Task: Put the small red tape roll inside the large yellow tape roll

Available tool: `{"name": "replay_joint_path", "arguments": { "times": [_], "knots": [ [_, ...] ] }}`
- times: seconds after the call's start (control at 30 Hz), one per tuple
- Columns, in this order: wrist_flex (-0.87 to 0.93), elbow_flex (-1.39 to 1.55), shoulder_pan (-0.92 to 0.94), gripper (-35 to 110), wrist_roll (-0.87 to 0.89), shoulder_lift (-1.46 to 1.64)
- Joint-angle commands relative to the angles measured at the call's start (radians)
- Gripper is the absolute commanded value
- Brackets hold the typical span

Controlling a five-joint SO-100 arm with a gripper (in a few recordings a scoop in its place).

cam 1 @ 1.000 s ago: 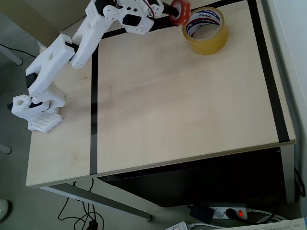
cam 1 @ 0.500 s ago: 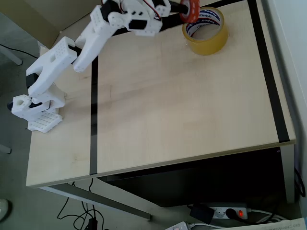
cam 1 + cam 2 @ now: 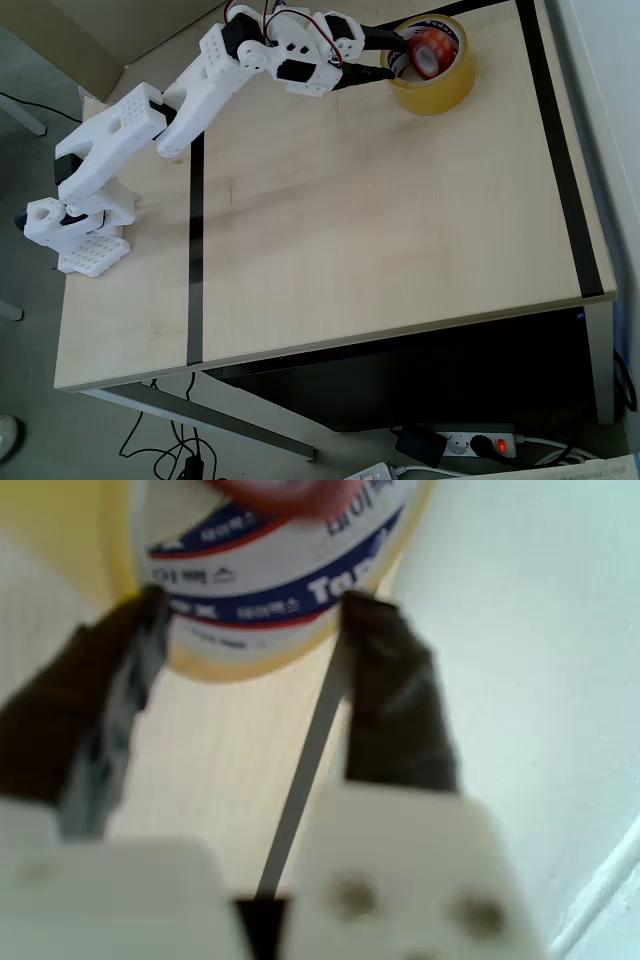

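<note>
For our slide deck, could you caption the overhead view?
Open gripper beside the small red tape roll, inside the large yellow tape roll.

The small red tape roll (image 3: pixel 430 52) sits inside the opening of the large yellow tape roll (image 3: pixel 432 85), tilted on edge so its pale core faces sideways, as seen from overhead. The yellow roll, a wide ring of translucent yellowish tape, lies flat near the far edge of my table, its white inner core printed in blue and red. My wrist view shows that printed core (image 3: pixel 270 580) close up, with a blurred sliver of the red roll (image 3: pixel 275 494) above it.
</note>
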Motion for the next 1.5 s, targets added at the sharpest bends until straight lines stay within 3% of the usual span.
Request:
{"name": "replay_joint_path", "arguments": {
  "times": [0.0, 0.23, 0.5, 0.83, 0.93, 1.2, 1.47],
  "knots": [
    [0.021, -0.063, -0.009, 19, -0.017, 0.064],
    [0.121, -0.074, -0.012, 20, -0.017, 0.133],
    [0.546, -0.074, -0.009, 0, -0.017, 0.319],
    [0.543, 0.847, 0.049, 0, -0.011, 1.114],
    [0.471, 1.121, 0.046, 0, -0.006, 1.336],
    [0.012, 1.956, 0.044, 0, 0.089, 1.902],
    [-0.167, 2.505, 0.074, 0, 0.091, 2.384]
  ]
}}
